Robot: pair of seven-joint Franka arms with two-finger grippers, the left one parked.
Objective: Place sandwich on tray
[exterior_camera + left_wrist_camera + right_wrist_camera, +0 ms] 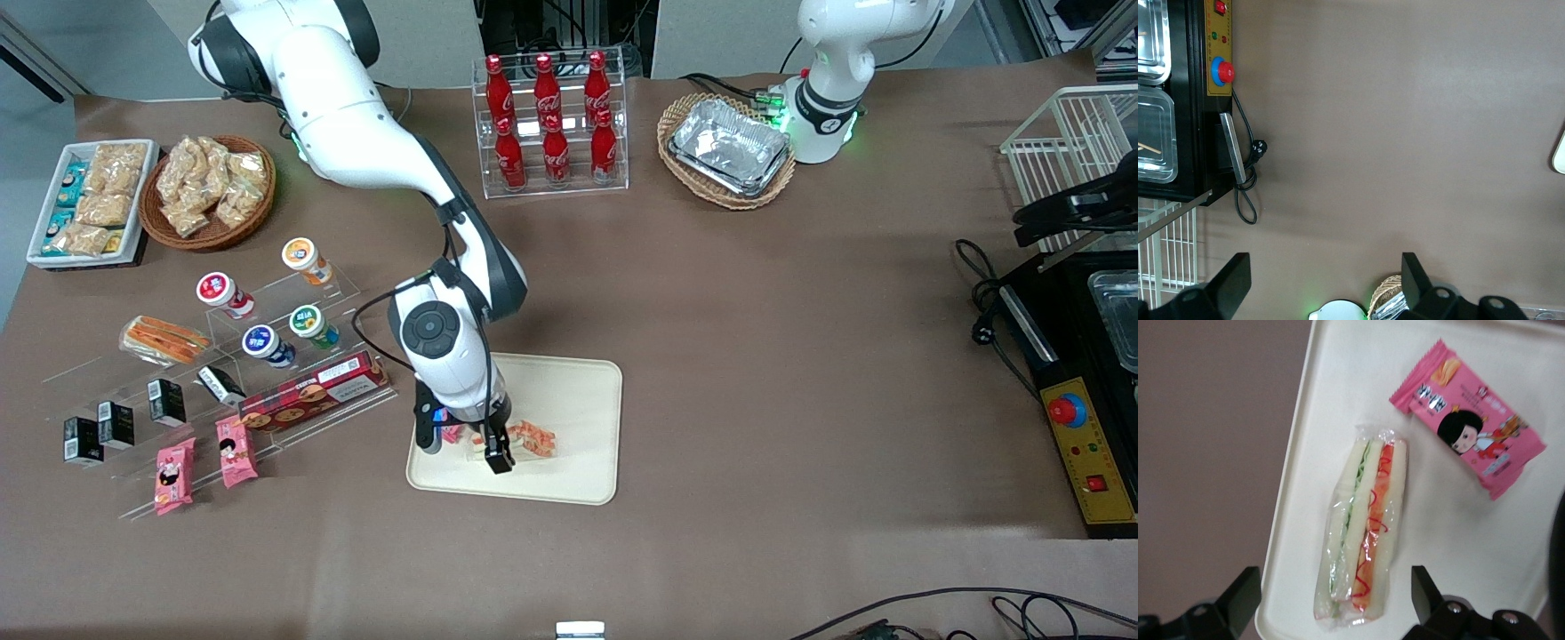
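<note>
The sandwich (1363, 527) lies on the tray (1451, 540), long axis along one edge, directly under the gripper (1331, 607), whose fingers stand wide apart, apparently empty.

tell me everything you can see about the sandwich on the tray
The sandwich is a wedge in clear, crinkled plastic wrap, white bread enclosing green, pale and orange-red filling, with thin red squiggles along the wrap. It lies flat on the cream tray, its cut edge facing up, close to the tray's rim. A pink snack packet lies beside it, apart from it. The tool is open directly above the sandwich, fingers either side, not touching it.
</note>
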